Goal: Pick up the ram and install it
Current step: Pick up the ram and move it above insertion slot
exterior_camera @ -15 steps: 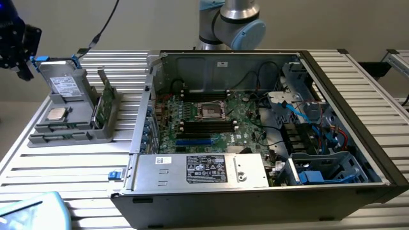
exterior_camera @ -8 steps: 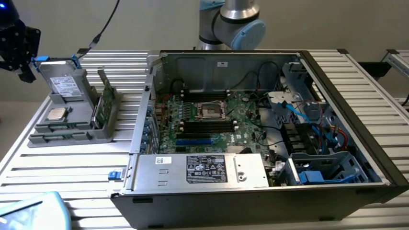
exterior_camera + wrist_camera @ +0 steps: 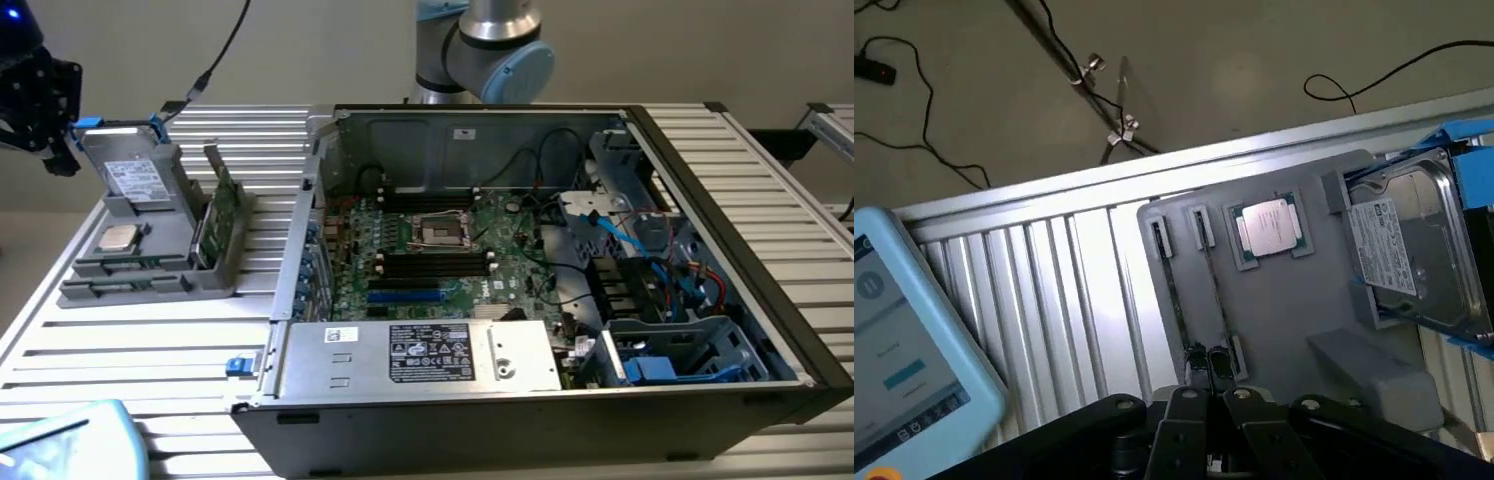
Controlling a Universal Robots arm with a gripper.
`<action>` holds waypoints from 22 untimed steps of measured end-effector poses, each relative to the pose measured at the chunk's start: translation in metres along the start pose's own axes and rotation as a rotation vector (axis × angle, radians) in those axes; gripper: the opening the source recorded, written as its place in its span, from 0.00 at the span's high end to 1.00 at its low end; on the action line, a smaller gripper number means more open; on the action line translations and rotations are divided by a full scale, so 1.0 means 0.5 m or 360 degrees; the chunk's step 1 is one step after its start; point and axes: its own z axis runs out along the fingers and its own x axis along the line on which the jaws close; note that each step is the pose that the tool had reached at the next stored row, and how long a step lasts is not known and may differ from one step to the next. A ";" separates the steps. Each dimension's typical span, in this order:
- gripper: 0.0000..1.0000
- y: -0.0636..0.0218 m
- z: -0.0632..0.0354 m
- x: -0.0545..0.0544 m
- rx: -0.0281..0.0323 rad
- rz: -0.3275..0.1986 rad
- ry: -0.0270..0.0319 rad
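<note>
Risk lies chiefly at the pick. We find the gripper (image 3: 1206, 402) with its fingers together and holding nothing, hanging over the holder (image 3: 1284, 310) and clear of it. We judge that a descent with the fingers in that state would land on the top edge of the ram (image 3: 218, 222) instead of straddling it. That could chip the board or tip the holder.

The ram stands on edge in a narrow slot of the holder. The holder sits on the counter (image 3: 147, 340) at the exterior view's left of the case (image 3: 721, 330), just beside the case wall. The holder's narrow slots sit close together, so a slightly offset approach could catch whatever stands in the neighbouring one.

Inside the case, loose cables (image 3: 534, 165) lie near the motherboard slots (image 3: 430, 262). A stick carried in low could snag them, and one pressed in askew could bend.

Count:
- one gripper
- one holder with two narrow slots
- what we take to be two sticks, one per slot, though the edge-on wrist view leaves this uncertain
- one CPU (image 3: 1267, 227)
- one hard drive (image 3: 1409, 250)
- one case
- one tablet (image 3: 899, 350)

The motherboard slots are too small for us to count.
</note>
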 end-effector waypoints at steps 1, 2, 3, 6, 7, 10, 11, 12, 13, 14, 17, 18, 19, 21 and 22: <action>0.89 0.000 0.001 0.000 0.00016 -0.0028 0.00018; 0.89 0.000 0.002 0.000 0.00033 -0.0057 0.00036; 0.89 0.000 0.004 0.000 0.00048 -0.0085 0.00054; 0.89 0.000 0.007 0.000 0.00092 -0.0172 0.00109; 0.89 -0.001 0.008 0.000 0.00106 -0.0201 0.00128; 0.89 -0.001 0.010 0.000 0.00149 -0.0288 0.00181; 0.89 -0.001 0.010 0.000 0.00162 -0.0317 0.00200; 0.89 -0.001 0.010 0.000 0.00165 -0.0324 0.00203; 0.88 -0.001 0.010 0.000 0.00166 -0.0324 0.00202; 0.82 -0.001 0.010 -0.001 0.00167 -0.0324 0.00203; 0.76 -0.001 0.012 -0.001 0.00172 -0.0324 0.00200; 0.69 -0.001 0.015 0.000 0.00172 -0.0324 0.00200; 0.69 -0.001 0.018 0.000 0.00170 -0.0324 0.00201; 0.69 -0.002 0.025 0.000 0.00169 -0.0324 0.00201; 0.69 -0.002 0.029 0.000 0.00169 -0.0324 0.00201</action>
